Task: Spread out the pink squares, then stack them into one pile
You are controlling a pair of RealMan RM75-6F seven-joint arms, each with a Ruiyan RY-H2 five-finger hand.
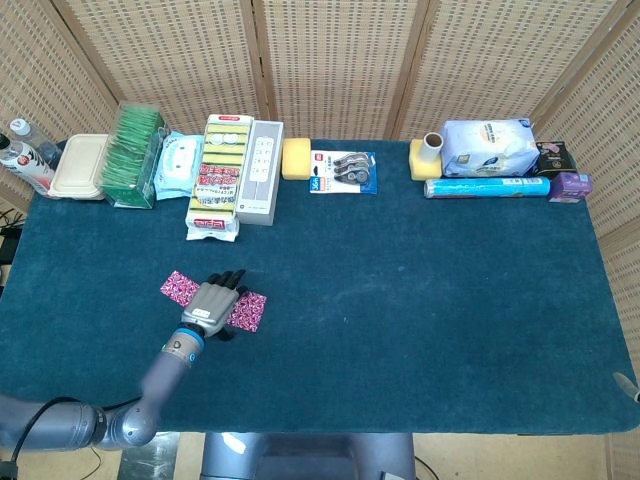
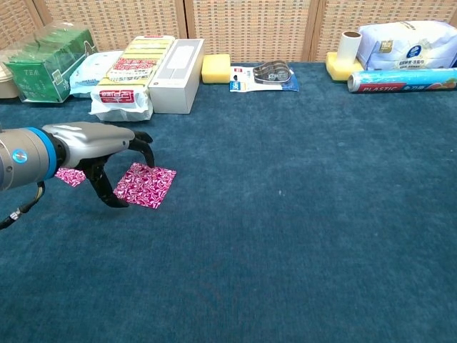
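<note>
Two pink patterned squares lie flat on the blue cloth at the front left. The smaller-looking one [image 1: 181,287] [image 2: 69,176] is to the left and the other [image 1: 246,311] [image 2: 146,186] to the right, with a gap between them. My left hand [image 1: 212,303] [image 2: 100,146] arches over that gap, fingers spread and curved down. Its fingertips [image 2: 145,153] reach the right square's far-left corner and the thumb stands by its near-left edge. Nothing is lifted. My right hand does not show in either view.
Along the back edge stand a tea box [image 2: 44,61], a wipes pack [image 2: 93,71], sponges [image 2: 132,75], a white box [image 2: 177,75], a yellow sponge [image 2: 216,68], tape [image 2: 265,73] and bags at the right [image 2: 410,44]. A small grey tip [image 1: 626,385] pokes in at the front right corner.
</note>
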